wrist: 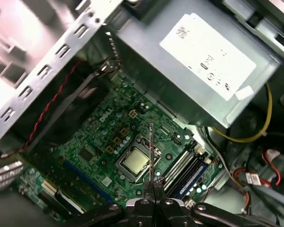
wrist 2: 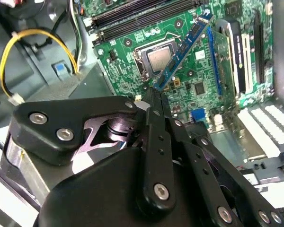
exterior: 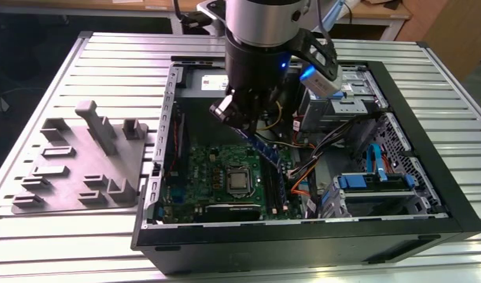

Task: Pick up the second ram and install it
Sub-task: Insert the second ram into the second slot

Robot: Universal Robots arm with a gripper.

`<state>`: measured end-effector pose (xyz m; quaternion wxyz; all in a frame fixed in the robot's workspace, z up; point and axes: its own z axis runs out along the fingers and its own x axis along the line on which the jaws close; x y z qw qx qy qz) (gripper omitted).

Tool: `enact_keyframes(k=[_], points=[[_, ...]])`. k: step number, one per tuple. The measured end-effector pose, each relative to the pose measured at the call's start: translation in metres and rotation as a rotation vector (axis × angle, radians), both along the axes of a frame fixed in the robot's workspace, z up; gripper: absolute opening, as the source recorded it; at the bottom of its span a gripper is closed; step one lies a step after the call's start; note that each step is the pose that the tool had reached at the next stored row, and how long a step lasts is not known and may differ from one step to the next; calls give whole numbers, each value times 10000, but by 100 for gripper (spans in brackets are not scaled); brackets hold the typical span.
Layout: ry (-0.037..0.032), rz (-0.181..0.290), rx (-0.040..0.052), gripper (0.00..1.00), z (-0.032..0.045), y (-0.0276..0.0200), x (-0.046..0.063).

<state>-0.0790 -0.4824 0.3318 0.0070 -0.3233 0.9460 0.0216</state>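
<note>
- The gripper (wrist 2: 153,94) has its fingers pressed together, pinching one end of the second ram (wrist 2: 184,49).
- The stick is held inside the open computer case (exterior: 303,239), above the green motherboard (exterior: 217,165) and close to the processor socket (wrist 2: 158,59). It touches only the fingers.
- The black memory slots (wrist: 189,168) lie just beside the socket, near the grey power supply (wrist: 180,71).
- The case rests on a slatted metal table (exterior: 68,236). A grey moulded fixture (exterior: 75,159) sits beside the case, near the table edge at the exterior view's left.
- Wooden furniture stands beyond the table's far edge.
- In the exterior view, the stick's long axis slants down from the fingertips towards the exterior view's right. Its free end points at the board.
- In the first wrist view, the stick appears edge-on as a thin line.
</note>
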Motion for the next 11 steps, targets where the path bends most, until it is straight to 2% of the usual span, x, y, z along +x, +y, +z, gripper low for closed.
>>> enact_keyframes(k=[11], points=[[0,-1995,1,11,-10,0,0]])
